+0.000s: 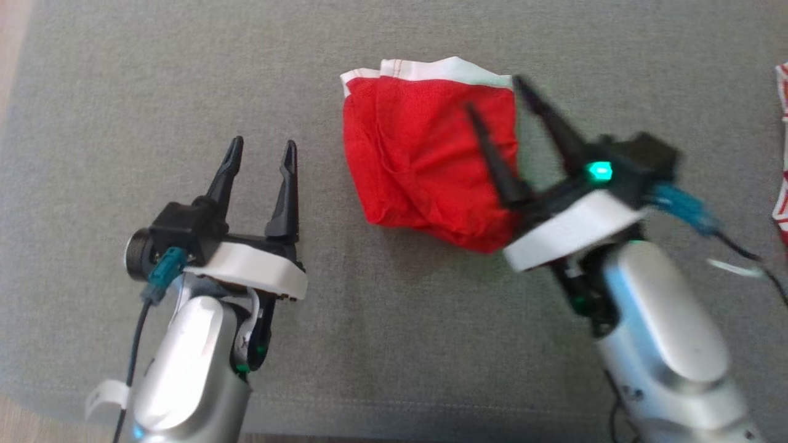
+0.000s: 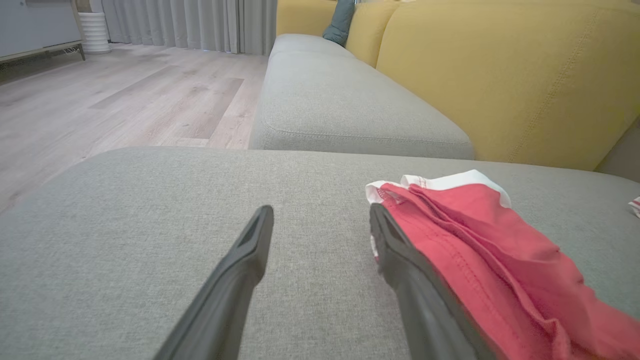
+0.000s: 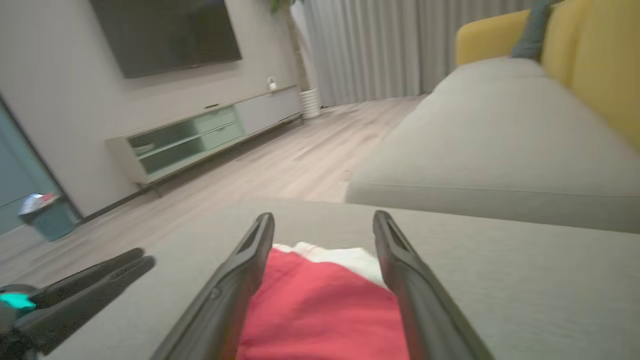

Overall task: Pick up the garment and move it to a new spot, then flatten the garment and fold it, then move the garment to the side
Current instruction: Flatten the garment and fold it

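Note:
The garment (image 1: 418, 154) is red with a white waistband and lies folded in a rumpled block on the grey cushion. My right gripper (image 1: 495, 98) hangs open over its right edge, fingers apart and nothing held between them. In the right wrist view the garment (image 3: 320, 305) shows between and beneath the open fingers (image 3: 400, 260). My left gripper (image 1: 261, 151) stands open to the garment's left, clear of the cloth. In the left wrist view the garment (image 2: 480, 250) lies just right of the open gripper (image 2: 322, 220).
Another red-and-white cloth (image 1: 782, 154) pokes in at the right edge. The grey cushion (image 1: 394, 344) stretches wide around the garment. A yellow sofa back (image 2: 500, 75) rises behind, with wooden floor (image 2: 125, 100) to the left and a TV cabinet (image 3: 200, 135) across the room.

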